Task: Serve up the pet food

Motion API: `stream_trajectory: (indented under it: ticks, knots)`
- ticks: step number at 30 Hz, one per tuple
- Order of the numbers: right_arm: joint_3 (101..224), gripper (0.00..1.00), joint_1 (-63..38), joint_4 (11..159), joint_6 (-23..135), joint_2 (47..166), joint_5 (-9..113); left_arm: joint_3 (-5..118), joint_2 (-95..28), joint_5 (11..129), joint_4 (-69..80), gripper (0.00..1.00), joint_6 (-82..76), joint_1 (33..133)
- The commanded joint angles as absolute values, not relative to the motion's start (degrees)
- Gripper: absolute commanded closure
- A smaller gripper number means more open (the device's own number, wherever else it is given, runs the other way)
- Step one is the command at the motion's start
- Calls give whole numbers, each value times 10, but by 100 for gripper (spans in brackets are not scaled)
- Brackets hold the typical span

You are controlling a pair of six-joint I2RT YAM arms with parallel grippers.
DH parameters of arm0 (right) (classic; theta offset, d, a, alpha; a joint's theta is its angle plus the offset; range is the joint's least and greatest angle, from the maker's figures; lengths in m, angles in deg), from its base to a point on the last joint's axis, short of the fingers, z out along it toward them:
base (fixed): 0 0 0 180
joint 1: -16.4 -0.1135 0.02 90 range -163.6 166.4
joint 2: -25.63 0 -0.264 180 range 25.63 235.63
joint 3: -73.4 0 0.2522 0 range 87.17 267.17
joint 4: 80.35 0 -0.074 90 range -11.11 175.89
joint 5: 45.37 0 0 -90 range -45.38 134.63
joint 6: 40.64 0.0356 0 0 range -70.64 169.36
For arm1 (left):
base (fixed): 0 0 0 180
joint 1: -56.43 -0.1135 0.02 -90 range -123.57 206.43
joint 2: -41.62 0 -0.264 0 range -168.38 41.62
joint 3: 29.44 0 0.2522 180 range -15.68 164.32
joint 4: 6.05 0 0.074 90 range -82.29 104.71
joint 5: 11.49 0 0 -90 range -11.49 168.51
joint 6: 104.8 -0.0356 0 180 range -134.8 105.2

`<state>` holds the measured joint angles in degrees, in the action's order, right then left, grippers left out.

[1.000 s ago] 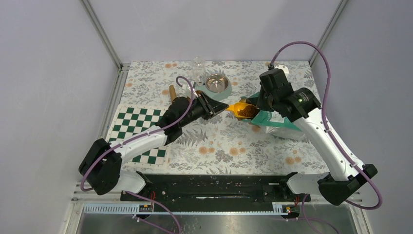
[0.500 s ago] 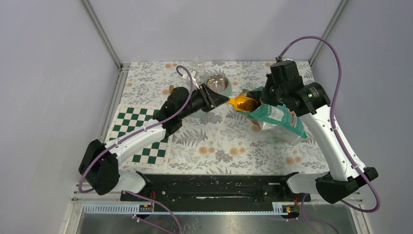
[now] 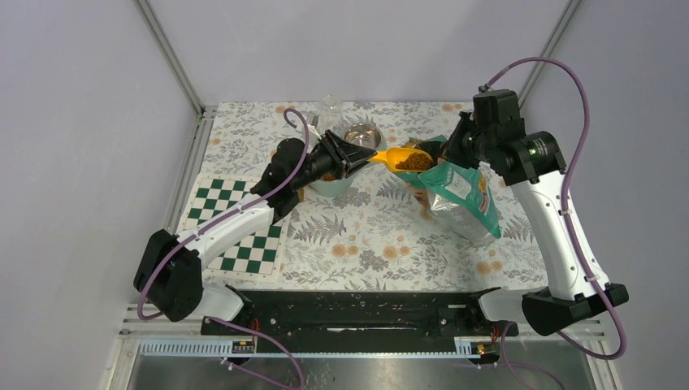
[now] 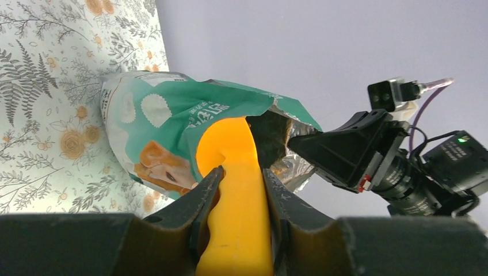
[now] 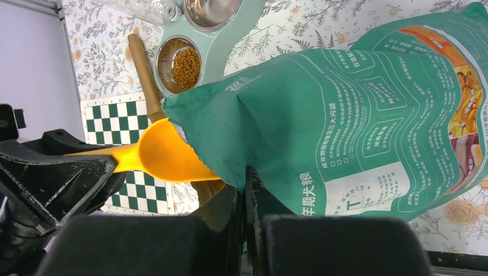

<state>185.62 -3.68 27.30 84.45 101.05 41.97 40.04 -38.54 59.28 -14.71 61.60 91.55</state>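
My left gripper (image 3: 366, 157) is shut on the handle of the orange scoop (image 3: 394, 158). The scoop's cup holds brown pet food (image 3: 415, 162) and sits at the open mouth of the teal-and-silver bag (image 3: 460, 188). My right gripper (image 3: 457, 149) is shut on the bag's top edge and holds it upright. In the left wrist view the fingers (image 4: 207, 190) clamp the scoop (image 4: 230, 144) in front of the bag (image 4: 167, 118). In the right wrist view the gripper (image 5: 244, 179) pinches the bag (image 5: 345, 109) above the scoop (image 5: 167, 155). More pet food (image 5: 186, 60) lies in one feeder bowl.
A teal double feeder (image 5: 230, 40) stands at the back, its second steel bowl (image 3: 361, 136) empty. A brown wooden stick (image 5: 144, 75) lies beside it. A green checkered mat (image 3: 231, 219) lies on the left. A clear plastic item (image 3: 329, 106) is at the back edge.
Both arms have moved toward the back. The right gripper has lifted the bag higher. The left gripper has carried the filled scoop up and back with it.
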Motion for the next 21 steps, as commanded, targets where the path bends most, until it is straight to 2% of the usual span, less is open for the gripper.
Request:
stream_trajectory:
  ticks: [1, 10, 21]
  knots:
    - [1881, 100, -9, 342, 864, 965, 479, 399, -348, 634, -199, 100, 655, 902]
    - [1870, 100, 49, 356, 865, 958, 538, 405, -323, 623, -171, 100, 690, 902]
    - [1855, 100, 76, 394, 883, 964, 596, 418, -372, 593, -270, 100, 763, 920]
